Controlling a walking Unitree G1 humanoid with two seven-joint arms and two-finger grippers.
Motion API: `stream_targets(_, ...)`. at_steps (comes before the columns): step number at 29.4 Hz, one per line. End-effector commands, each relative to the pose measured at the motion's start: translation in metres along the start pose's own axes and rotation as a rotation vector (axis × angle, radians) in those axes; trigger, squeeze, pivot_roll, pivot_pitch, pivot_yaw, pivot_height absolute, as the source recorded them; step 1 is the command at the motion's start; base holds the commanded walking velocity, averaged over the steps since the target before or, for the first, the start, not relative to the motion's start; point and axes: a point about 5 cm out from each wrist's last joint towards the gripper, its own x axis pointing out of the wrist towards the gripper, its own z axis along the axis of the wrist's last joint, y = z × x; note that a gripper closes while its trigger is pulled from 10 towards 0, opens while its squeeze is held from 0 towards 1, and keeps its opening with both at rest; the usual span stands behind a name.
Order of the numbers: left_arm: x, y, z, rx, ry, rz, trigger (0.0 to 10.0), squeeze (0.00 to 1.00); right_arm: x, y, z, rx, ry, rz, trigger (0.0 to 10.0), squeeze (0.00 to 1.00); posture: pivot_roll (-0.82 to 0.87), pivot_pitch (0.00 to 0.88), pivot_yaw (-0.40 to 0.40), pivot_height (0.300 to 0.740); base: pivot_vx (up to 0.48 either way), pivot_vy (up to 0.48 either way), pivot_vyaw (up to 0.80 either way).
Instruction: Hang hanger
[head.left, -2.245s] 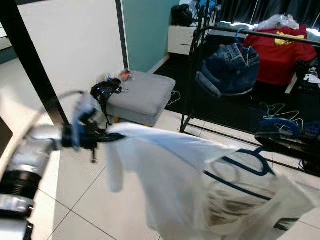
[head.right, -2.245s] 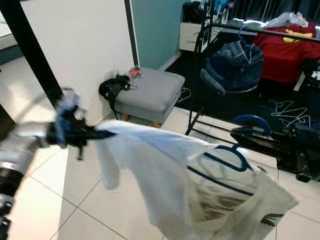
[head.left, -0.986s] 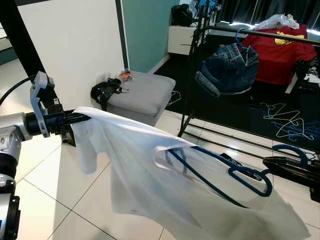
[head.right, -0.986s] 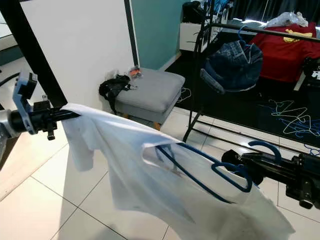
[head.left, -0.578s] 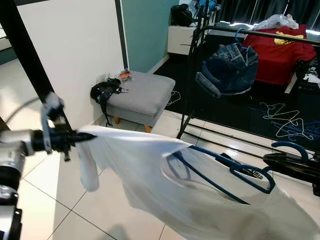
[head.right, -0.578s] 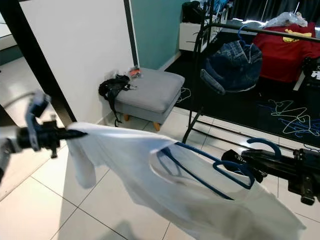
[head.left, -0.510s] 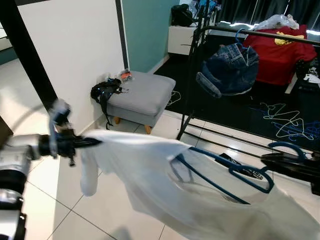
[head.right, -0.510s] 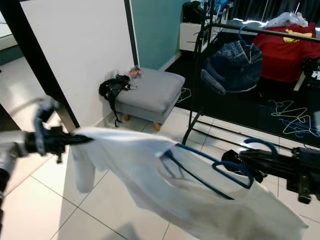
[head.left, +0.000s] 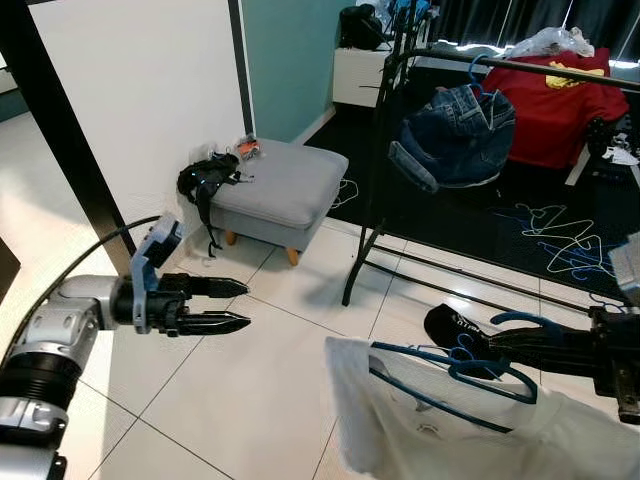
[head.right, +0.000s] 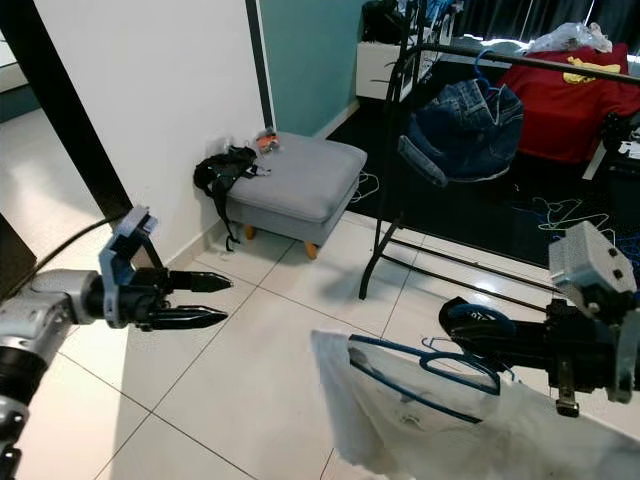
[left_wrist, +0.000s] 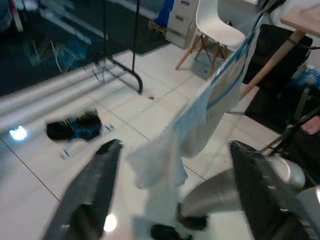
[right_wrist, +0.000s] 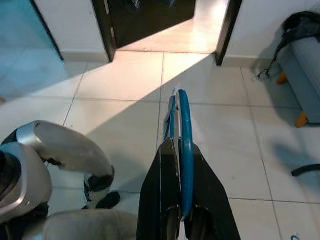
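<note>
- We are gripping the blue hanger (head.right: 425, 372) in our right gripper (head.right: 470, 330), fingers clamped on its hook — white shirt (head.right: 440, 430) hanging from it, low above the tiled floor (head.left: 250, 390).
- Our left gripper (head.left: 228, 305) is hovering spread apart, holding nothing, well apart from the shirt.
- The clothes rack (head.left: 385, 150) is standing ahead — jeans (head.left: 455, 125) hanging on it.

white tiled floor (head.left: 270, 370), white wall (head.left: 130, 90), grey footstool (head.left: 280, 190), black clothes rack (head.left: 385, 150) over dark carpet (head.left: 470, 215).
</note>
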Motion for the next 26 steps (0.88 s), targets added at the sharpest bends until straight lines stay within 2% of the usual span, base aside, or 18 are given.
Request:
stream_targets(1, 0.007, -0.007, 0.022, 0.086, -0.005, -0.072, 10.0, 1.00, 0.008, -0.001, 0.005, -0.053, 0.002, 0.031, 0.0, 0.00, -0.03, 0.043, 0.013, 0.740, 0.000, 0.000, 0.00)
stream_targets(3, 0.007, -0.007, 0.022, 0.086, -0.005, -0.072, 10.0, 1.00, 0.008, -0.001, 0.005, -0.053, 0.002, 0.031, 0.0, 0.00, -0.03, 0.043, 0.013, 0.740, 0.000, 0.000, 0.00)
stream_targets(4, 0.017, -0.013, 0.028, 0.106, -0.010, -0.121, 10.0, 1.00, 0.012, -0.003, 0.006, -0.066, 0.000, 0.038, 0.0, 0.00, -0.03, 0.042, 0.013, 0.740, 0.000, 0.000, 0.00)
stream_targets(6, 0.017, -0.013, 0.028, 0.106, -0.010, -0.121, 10.0, 1.00, 0.012, -0.003, 0.006, -0.066, 0.000, 0.038, 0.0, 0.00, -0.03, 0.042, 0.013, 0.740, 0.000, 0.000, 0.00)
stream_targets(7, 0.032, -0.020, 0.029, 0.127, -0.013, -0.170, 10.0, 1.00, 0.017, -0.005, 0.008, -0.083, -0.014, 0.045, 0.0, 0.00, -0.03, 0.040, 0.013, 0.740, 0.000, 0.000, 0.00)
stream_targets(8, 0.048, -0.027, 0.030, 0.148, -0.021, -0.209, 10.0, 0.00, 0.023, -0.007, 0.012, -0.103, -0.028, 0.055, 0.0, 0.00, -0.03, 0.036, 0.014, 0.740, 0.000, 0.000, 0.00)
stream_targets(9, 0.048, -0.027, 0.030, 0.148, -0.021, -0.209, 10.0, 0.00, 0.023, -0.007, 0.012, -0.103, -0.028, 0.055, 0.0, 0.00, -0.03, 0.036, 0.014, 0.740, 0.000, 0.000, 0.00)
stream_targets(10, 0.074, -0.040, 0.024, 0.121, -0.004, -0.330, 10.0, 0.00, 0.032, -0.011, 0.018, -0.143, -0.046, 0.072, 0.0, 0.00, -0.03, 0.033, 0.021, 0.740, 0.000, 0.000, 0.00)
stream_targets(11, 0.079, -0.043, 0.021, 0.109, 0.007, -0.360, 10.0, 0.00, 0.034, -0.012, 0.020, -0.155, -0.048, 0.076, 0.0, 0.00, -0.03, 0.033, 0.021, 0.740, 0.000, 0.000, 0.00)
stream_targets(15, 0.085, -0.043, 0.016, 0.104, 0.041, -0.364, 10.0, 0.00, 0.036, -0.014, 0.022, -0.172, -0.051, 0.077, 0.0, 0.00, -0.03, 0.032, 0.025, 0.740, 0.000, 0.000, 0.00)
stream_targets(18, 0.088, -0.042, 0.015, 0.108, 0.059, -0.349, 10.0, 0.00, 0.037, -0.014, 0.024, -0.180, -0.055, 0.079, 0.0, 0.00, -0.03, 0.032, 0.029, 0.740, 0.000, 0.000, 0.00)
stream_targets(22, 0.106, -0.036, 0.007, 0.123, 0.091, -0.232, 10.0, 0.00, 0.043, -0.016, 0.032, -0.209, -0.096, 0.074, 0.0, 0.00, -0.03, 0.029, 0.038, 0.740, 0.000, 0.000, 0.00)
stream_targets(23, 0.106, -0.036, 0.007, 0.123, 0.091, -0.232, 10.0, 0.00, 0.043, -0.016, 0.032, -0.209, -0.096, 0.074, 0.0, 0.00, -0.03, 0.029, 0.038, 0.740, 0.000, 0.000, 0.00)
stream_targets(24, 0.110, -0.031, 0.008, 0.137, 0.089, -0.163, 10.0, 0.00, 0.045, -0.017, 0.034, -0.215, -0.104, 0.077, 0.0, 0.00, -0.03, 0.027, 0.038, 0.740, 0.000, 0.000, 0.00)
stream_targets(26, 0.110, -0.029, 0.009, 0.141, 0.090, -0.145, 10.0, 0.00, 0.046, -0.018, 0.035, -0.217, -0.105, 0.079, 0.0, 0.00, -0.03, 0.027, 0.038, 0.740, 0.000, 0.000, 0.00)
